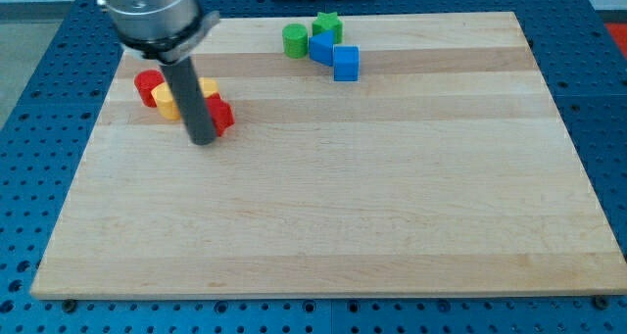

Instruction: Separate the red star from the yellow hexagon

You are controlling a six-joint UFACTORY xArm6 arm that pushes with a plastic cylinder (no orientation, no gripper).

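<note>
My dark rod hides much of the cluster at the view's upper left: a yellow block [168, 104] shows on either side of it, the left one largely in view, and the red star block [222, 115] peeks out on the rod's right, its shape hard to make out. My tip [204, 141], the end effector with no jaws to spread or pinch, sits on the pale wooden tabletop [333, 197], just beside the red star and seemingly touching it. A red cylinder [148, 85] lies left of the yellow blocks. Well apart, at the view's top, sit a green cylinder [294, 40], green star [327, 24] and two blue blocks [321, 47] [346, 63].
</note>
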